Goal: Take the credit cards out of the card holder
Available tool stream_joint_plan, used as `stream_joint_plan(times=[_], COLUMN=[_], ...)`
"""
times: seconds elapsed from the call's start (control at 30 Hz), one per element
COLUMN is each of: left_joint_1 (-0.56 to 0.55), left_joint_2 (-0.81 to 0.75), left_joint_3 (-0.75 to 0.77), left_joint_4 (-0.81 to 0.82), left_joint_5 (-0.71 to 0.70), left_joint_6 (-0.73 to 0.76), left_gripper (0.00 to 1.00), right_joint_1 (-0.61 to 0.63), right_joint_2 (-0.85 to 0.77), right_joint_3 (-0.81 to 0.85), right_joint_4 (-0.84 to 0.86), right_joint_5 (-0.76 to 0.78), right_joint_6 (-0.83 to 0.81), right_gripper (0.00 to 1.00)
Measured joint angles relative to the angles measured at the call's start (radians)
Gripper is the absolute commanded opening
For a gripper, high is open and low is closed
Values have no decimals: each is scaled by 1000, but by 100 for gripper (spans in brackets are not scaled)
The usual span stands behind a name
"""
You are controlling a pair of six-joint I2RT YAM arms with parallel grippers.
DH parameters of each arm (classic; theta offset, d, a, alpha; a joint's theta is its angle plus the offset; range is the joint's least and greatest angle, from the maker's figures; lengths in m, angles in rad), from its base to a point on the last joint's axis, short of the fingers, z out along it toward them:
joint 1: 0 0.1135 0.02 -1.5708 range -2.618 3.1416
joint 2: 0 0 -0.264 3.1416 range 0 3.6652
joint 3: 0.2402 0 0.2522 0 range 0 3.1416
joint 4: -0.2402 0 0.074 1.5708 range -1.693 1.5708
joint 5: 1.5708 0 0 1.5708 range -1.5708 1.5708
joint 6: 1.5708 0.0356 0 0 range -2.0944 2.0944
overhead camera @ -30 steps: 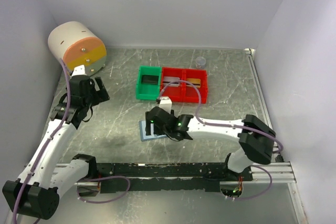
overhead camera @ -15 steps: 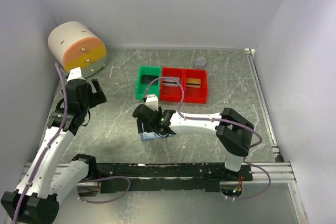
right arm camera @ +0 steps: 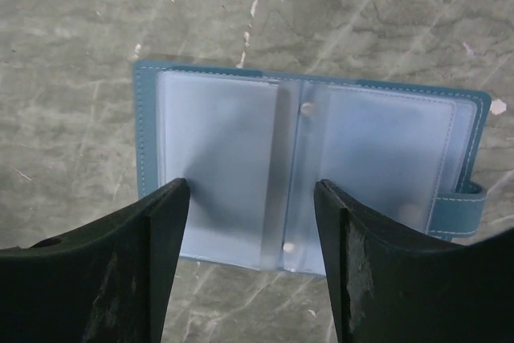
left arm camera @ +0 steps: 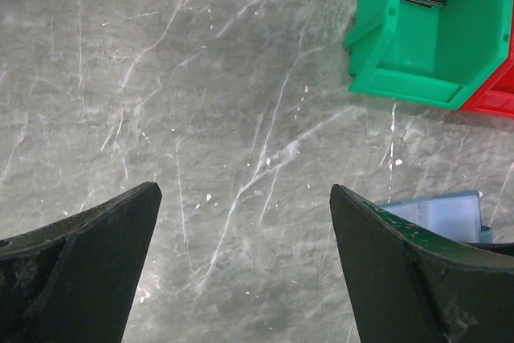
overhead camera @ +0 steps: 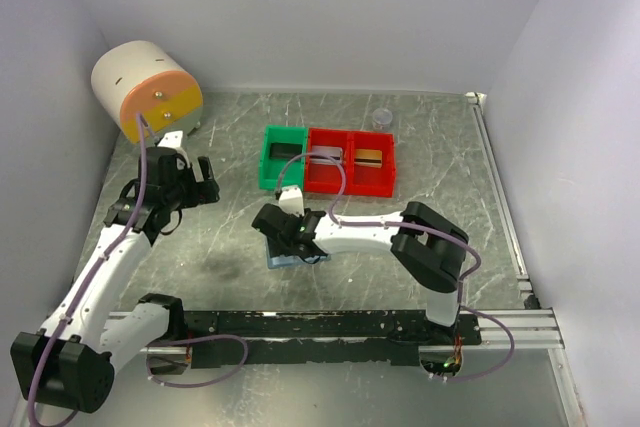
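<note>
**R arm.** Right gripper (right arm camera: 249, 263) hangs over the small blue-grey two-panel card holder (right arm camera: 313, 166). Fingers (right arm camera: 104, 279) are spread wide and grip nothing. The holder lies opened flat on the grey marbled table (left arm camera: 201, 118), inner side up. In the wrist view its near edge runs between the fingers, just behind the two fingertips, w/ one panel in front of each. Contact btwn tips and holder: cannot tell. The clear plastic inner pockets show only pale blue lining. The small snap tab (right arm camera: 462, 198) sticks out at the outer edge of the panel ahead of the right-hand finger.

**L arm.** Left gripper (left arm camera: 241, 271) is likewise spread, w/ bare table btwn the fingers. A corner of the holder (left arm camera: 438, 214) shows just past its right-hand fingertip. The green plastic bin (left arm camera: 401, 62) sits well ahead of that fingertip.

**Cards (top view).**
- Dark card (overhead camera: 285, 152) lies in the green bin.
- Silvery-grey card (overhead camera: 325, 155) lies in the left compartment of the red plastic bin (overhead camera: 350, 185).
- Gold-copper card (overhead camera: 370, 158) lies in the right compartment of the red bin.

All three lie beyond the right gripper's fingertips, apart from the holder.

**Other.** A large cream cylinder w/ orange-yellow face (overhead camera: 145, 87) stands beyond the left gripper, at the far left corner.
</note>
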Motion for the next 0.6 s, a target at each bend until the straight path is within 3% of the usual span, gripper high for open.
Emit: stream_joint_plan(times=[0.2, 0.47, 0.6], left_joint_1=[0, 0, 0], left_joint_2=[-24, -29, -46], left_joint_3=[0, 0, 0], left_joint_4=[-6, -8, -11], left_joint_5=[0, 1, -6], left_joint_6=[0, -2, -5], left_gripper=[99, 99, 99], right_joint_1=[-1, 1, 9], right_joint_2=[40, 69, 70], right_joint_3=[54, 116, 152], right_joint_4=[-13, -71, -94], right_joint_5=[2, 11, 6], right_joint_6=[3, -2, -3], right_gripper=[49, 62, 64])
